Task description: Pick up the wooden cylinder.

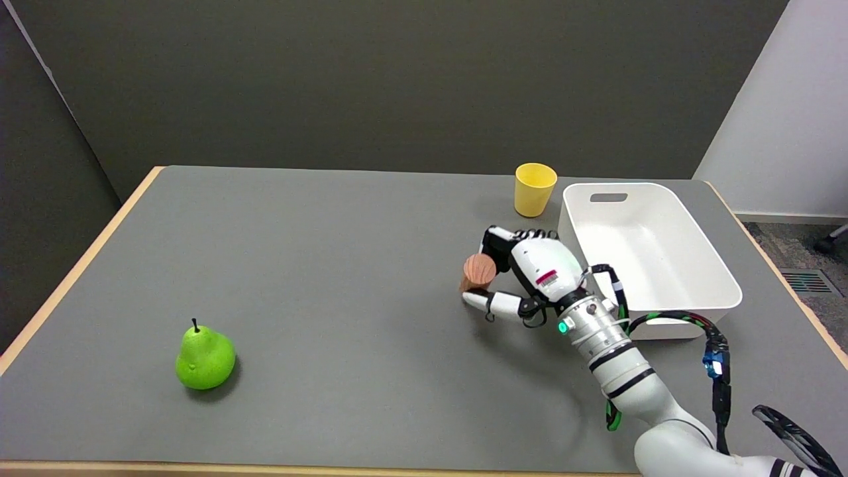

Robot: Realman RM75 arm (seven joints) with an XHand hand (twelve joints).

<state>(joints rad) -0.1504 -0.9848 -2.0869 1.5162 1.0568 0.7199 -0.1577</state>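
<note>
Wooden cylinder: held tilted, its round end face turned toward the camera, right of the table's middle; whether its lower end is clear of the surface cannot be told.
Right hand: closed around the wooden cylinder, with the thumb laid under its near side and the fingers curled over its far side.
Grasp quality: judged shallow, since most of the body shows beyond the palm and only the fingertips seem to be engaged.
Main risk: the cylinder may be rolled out of the pinch, because a smooth round body held at a tilt is easily rotated between opposed pads.
Cause: too little squeeze, or a quick upward move, by which the piece would be pivoted further and dropped.
Consequence: once dropped on its side, it may be carried by rolling across the grey table.
Neighbours: a white bin is set just right of the hand and a yellow cup behind it; either could be knocked by the forearm if the lift is swung that way.
Pear: well apart at the near left, no hazard expected.
</note>
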